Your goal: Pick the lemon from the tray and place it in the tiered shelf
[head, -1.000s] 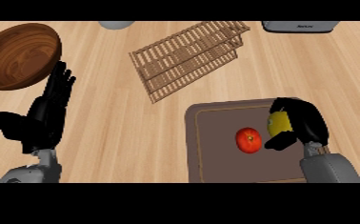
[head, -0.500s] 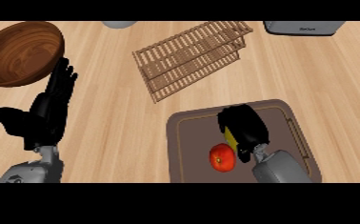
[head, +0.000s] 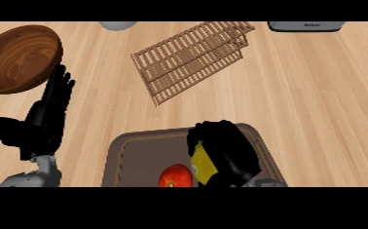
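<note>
A brown tray (head: 137, 150) lies at the lower middle of the counter. My right hand (head: 226, 152) sits over it with fingers curled round a yellow lemon (head: 200, 165), most of which is hidden under the hand. A red tomato (head: 176, 176) lies on the tray just left of the lemon. The wooden slatted tiered shelf (head: 191, 60) lies farther back, above the tray. My left hand (head: 46, 118) rests open at the left edge, fingers up.
A large wooden bowl (head: 25, 57) sits at the far left, just behind my left hand. A grey round object (head: 119, 25) and a grey appliance (head: 305, 26) stand at the back edge.
The tray, tomato and my right hand have shifted left in view. The right hand now covers less of the lemon. The left hand has stayed put.
</note>
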Robot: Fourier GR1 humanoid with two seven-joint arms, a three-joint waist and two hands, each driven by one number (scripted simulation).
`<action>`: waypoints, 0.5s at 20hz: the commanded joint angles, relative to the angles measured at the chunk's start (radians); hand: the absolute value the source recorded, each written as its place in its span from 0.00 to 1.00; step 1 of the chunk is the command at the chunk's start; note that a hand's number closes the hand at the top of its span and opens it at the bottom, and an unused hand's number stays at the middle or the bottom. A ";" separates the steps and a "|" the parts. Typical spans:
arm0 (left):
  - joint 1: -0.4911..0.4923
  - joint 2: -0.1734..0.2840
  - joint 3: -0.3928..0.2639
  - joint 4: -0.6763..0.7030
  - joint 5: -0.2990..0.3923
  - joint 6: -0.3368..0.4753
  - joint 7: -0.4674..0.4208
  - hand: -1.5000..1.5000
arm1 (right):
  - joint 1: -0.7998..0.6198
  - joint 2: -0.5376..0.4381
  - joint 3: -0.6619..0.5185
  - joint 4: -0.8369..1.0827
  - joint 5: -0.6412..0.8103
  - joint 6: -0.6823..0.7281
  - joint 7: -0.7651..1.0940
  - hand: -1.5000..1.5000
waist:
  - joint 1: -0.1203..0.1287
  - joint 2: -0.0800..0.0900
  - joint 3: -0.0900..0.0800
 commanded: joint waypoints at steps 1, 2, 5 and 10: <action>0.019 -0.011 -0.015 -0.024 -0.002 -0.001 0.014 0.50 | -0.014 0.022 -0.033 -0.209 -0.135 0.002 0.134 1.00 | 0.001 0.000 0.002; 0.032 0.020 0.036 -0.047 0.044 -0.026 0.007 0.50 | 0.007 0.023 -0.053 -0.290 -0.139 0.022 0.185 1.00 | -0.001 -0.003 0.002; -0.012 0.019 0.051 0.035 0.044 -0.026 -0.009 0.50 | -0.083 0.023 -0.044 -0.384 -0.152 -0.024 0.369 1.00 | -0.003 0.002 0.001; -0.032 -0.010 0.022 0.084 0.010 -0.019 -0.050 0.50 | -0.296 0.023 -0.235 -0.326 -0.153 0.074 0.417 1.00 | 0.005 0.007 0.002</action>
